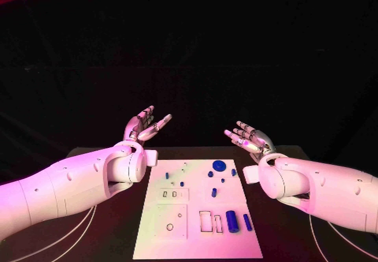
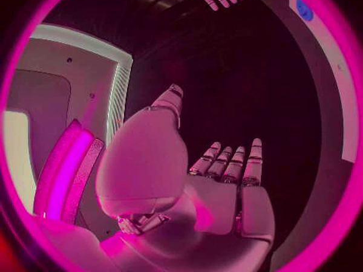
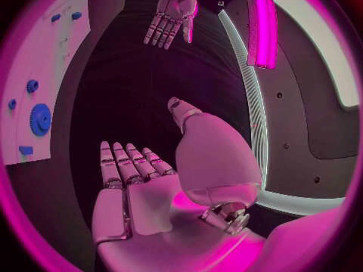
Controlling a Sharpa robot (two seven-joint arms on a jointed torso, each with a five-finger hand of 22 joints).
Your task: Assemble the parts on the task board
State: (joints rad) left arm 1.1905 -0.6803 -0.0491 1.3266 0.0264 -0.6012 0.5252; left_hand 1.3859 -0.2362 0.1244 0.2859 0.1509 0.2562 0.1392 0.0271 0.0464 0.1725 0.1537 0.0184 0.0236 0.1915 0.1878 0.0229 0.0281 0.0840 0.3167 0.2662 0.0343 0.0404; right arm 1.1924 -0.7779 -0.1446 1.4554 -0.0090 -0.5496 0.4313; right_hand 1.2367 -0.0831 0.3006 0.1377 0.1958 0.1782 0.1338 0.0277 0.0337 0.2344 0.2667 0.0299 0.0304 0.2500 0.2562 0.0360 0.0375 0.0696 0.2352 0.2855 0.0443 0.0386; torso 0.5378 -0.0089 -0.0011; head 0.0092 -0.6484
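Note:
The white task board [image 1: 197, 240] lies in the middle of the table, between my two arms. Several small blue parts lie on it: a round gear [image 1: 219, 164] near its far edge, a thick cylinder [image 1: 231, 221] and a thin pin [image 1: 246, 221] near its right side. My left hand [image 1: 146, 126] is raised past the board's far left corner, fingers spread, holding nothing. My right hand [image 1: 249, 137] is raised past the far right corner, also spread and empty. The right wrist view shows the board [image 3: 45, 72], the gear [image 3: 39, 119] and my left hand [image 3: 172, 19].
The black table [image 1: 295, 240] extends on both sides of the board. White cables [image 1: 83, 232] curve over it under my left arm, and more cables [image 1: 331, 234] under my right arm.

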